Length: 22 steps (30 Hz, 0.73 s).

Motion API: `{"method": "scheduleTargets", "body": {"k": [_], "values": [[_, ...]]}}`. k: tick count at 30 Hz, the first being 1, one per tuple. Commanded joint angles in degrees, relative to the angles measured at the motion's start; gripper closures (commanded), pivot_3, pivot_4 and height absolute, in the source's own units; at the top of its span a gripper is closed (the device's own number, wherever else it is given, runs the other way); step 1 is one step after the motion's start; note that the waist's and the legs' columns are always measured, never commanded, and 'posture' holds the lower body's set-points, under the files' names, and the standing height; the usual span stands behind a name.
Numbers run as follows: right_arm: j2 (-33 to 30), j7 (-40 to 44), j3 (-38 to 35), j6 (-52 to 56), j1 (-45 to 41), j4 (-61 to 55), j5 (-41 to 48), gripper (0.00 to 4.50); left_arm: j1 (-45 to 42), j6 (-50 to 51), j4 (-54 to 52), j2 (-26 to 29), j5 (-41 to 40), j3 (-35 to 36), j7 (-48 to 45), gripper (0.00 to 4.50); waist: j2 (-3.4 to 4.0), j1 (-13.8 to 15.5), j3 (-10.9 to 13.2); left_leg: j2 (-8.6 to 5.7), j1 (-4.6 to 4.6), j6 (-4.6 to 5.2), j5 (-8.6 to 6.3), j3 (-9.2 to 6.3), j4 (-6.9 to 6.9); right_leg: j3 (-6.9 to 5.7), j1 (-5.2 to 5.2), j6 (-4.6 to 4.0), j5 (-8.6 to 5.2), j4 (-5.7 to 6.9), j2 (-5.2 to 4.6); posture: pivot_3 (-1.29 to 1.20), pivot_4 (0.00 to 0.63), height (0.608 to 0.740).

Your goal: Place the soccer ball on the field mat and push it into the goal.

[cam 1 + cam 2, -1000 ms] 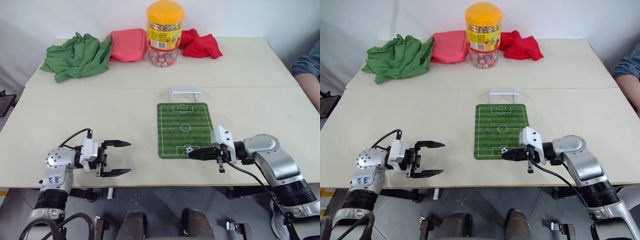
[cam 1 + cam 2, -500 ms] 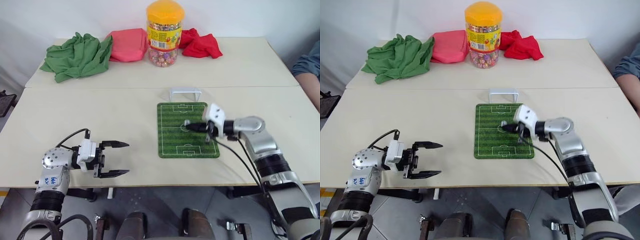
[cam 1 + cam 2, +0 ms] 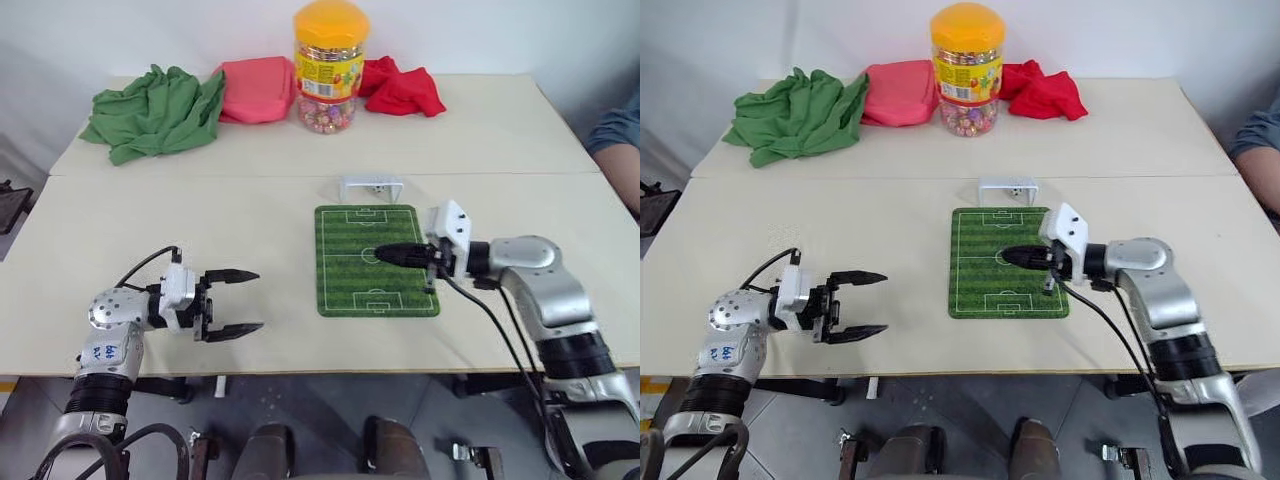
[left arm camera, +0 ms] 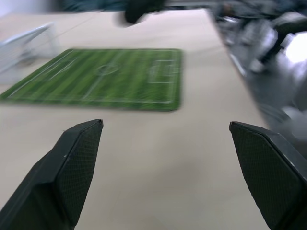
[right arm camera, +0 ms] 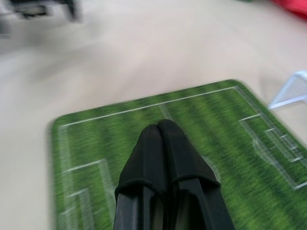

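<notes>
Above the field mat (image 3: pixel 376 260), the right gripper (image 3: pixel 384 254) is held with jaws pressed together, suited to pushing; the left gripper (image 3: pixel 243 302) is held spread over the worktop (image 3: pixel 200 230), apparently idle.

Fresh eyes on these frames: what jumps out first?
The tall clear candy jar with an orange lid at the table's far edge, flanked by a crumpled green cloth, a pink cloth and a red cloth. At the table's centre lies the green striped field mat, the small white goal frame just past its far end. The right gripper hovers shut over the mat; the left gripper is open beside it.
</notes>
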Motion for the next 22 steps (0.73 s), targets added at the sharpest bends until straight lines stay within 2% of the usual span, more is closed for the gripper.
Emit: {"method": "scheduleTargets", "body": {"k": [1, 4, 10, 13, 16, 22], "values": [[-5.22, 4.84, -2.85, 2.22, 3.96, -3.16, 3.14, 4.06, -0.12, 3.89, -1.08, 0.57, 3.02, 0.14, 6.32, 0.0, -0.01, 0.16, 0.01, -0.01, 0.0, 0.01, -0.01, 0.0, 0.0, 0.0, 0.01, 0.0, 0.0, -0.01, -0.01, 0.0, 0.15, 0.74], [-9.72, 8.35, -4.71, -1.21, 8.17, -0.75, 2.53, 3.23, 0.16, 2.6, -1.66, -0.4, 1.31, 1.89, 6.39, 0.0, -0.02, 0.08, 0.01, 0.0, 0.0, 0.02, -0.01, 0.02, 0.01, 0.01, 0.01, 0.0, 0.0, -0.03, 0.0, 0.0, 0.15, 0.74], [-13.45, 12.83, -8.74, -9.81, 10.72, 8.53, 2.46, 1.14, 1.18, -1.01, -0.48, 0.32, 0.09, 3.23, 2.05, 0.0, -0.02, -0.45, 0.01, 0.05, 0.09, 0.01, -0.02, 0.17, 0.01, 0.06, 0.01, 0.0, 0.0, -0.02, 0.0, 0.0, 0.15, 0.74], [-15.01, 15.36, -11.47, -17.01, 11.17, 17.44, 1.6, 0.09, 1.7, -0.36, 0.81, 2.04, -0.27, 4.77, 1.6, 0.0, -0.02, -0.23, 0.01, 0.06, 0.09, 0.01, -0.02, 0.18, 0.01, 0.06, 0.01, 0.0, 0.0, -0.03, 0.0, 0.0, 0.15, 0.74], [-15.49, 15.04, -12.82, -21.98, 9.87, 24.77, 0.32, 0.03, 1.79, -0.6, 1.53, 2.92, -0.25, 5.88, 1.4, 0.0, -0.02, -0.17, 0.01, 0.05, 0.08, 0.01, -0.02, 0.18, 0.01, 0.06, 0.01, 0.0, 0.0, -0.04, 0.0, 0.0, 0.15, 0.74], [-16.53, 12.39, -15.84, -25.72, 9.93, 31.96, -0.3, 0.03, 1.22, 0.64, 3.73, 5.37, -1.14, 8.08, -0.84, 0.0, -0.01, -0.25, 0.01, 0.06, 0.09, 0.0, -0.02, 0.18, 0.05, 0.07, 0.02, 0.0, 0.0, -0.02, 0.0, 0.0, 0.15, 0.74]]}}
